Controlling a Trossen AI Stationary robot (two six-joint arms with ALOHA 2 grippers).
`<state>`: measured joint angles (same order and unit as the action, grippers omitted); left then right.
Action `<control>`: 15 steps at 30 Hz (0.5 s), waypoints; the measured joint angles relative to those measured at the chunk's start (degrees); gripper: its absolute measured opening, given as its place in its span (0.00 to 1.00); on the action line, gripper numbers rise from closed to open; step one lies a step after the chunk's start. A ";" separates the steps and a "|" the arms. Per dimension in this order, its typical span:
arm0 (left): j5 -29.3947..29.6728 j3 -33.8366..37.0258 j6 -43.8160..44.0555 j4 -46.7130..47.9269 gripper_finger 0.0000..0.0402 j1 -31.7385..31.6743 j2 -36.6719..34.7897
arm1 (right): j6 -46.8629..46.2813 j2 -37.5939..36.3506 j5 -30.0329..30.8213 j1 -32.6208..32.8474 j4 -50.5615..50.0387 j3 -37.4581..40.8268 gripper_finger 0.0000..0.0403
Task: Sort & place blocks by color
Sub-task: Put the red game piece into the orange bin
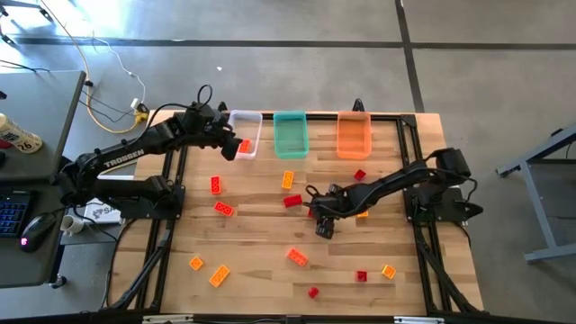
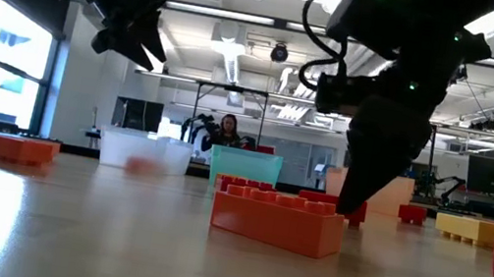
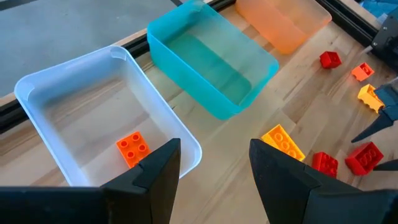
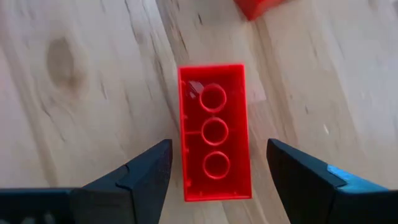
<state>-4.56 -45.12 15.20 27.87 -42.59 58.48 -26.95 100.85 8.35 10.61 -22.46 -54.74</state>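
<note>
My right gripper [image 4: 219,144] stands open, low over the table's middle [image 1: 322,220], pointing steeply down. A red oblong block [image 4: 214,130] lies on the wood between its fingers with its hollow underside up, and neither finger touches it. My left gripper [image 3: 214,152] hangs open and empty, high above the near rim of the clear bin [image 1: 245,133]. One orange-red square block [image 3: 133,149] rests on that bin's floor. The teal bin [image 1: 290,135] and the orange bin [image 1: 354,135] stand beside it at the far edge. Several more blocks lie scattered on the table.
Loose blocks lie around: a yellow-orange one [image 1: 288,179], red ones [image 1: 216,184] [image 1: 292,201] [image 1: 360,175], an orange oblong [image 1: 297,257] and more near the front edge [image 1: 219,275]. Black frame rails [image 1: 171,207] run along the table's left and right sides.
</note>
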 joint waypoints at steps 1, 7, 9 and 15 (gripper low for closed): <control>0.00 0.00 -0.01 0.07 0.45 0.01 0.00 | -0.07 0.36 -0.03 0.00 0.05 0.00 0.61; 0.00 0.02 -0.87 1.09 0.45 0.00 0.00 | -3.65 0.51 -0.40 0.00 0.11 0.00 0.42; -0.01 0.02 -0.87 1.23 0.45 0.00 0.00 | -4.95 0.44 -0.96 -0.11 0.37 0.00 0.33; -1.37 0.02 -0.46 3.66 0.45 0.00 0.00 | -10.80 0.03 -3.07 -0.06 0.85 -0.04 0.27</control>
<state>-5.93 -45.10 14.74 31.53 -42.59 58.48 -37.75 100.88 5.28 10.55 -21.60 -54.78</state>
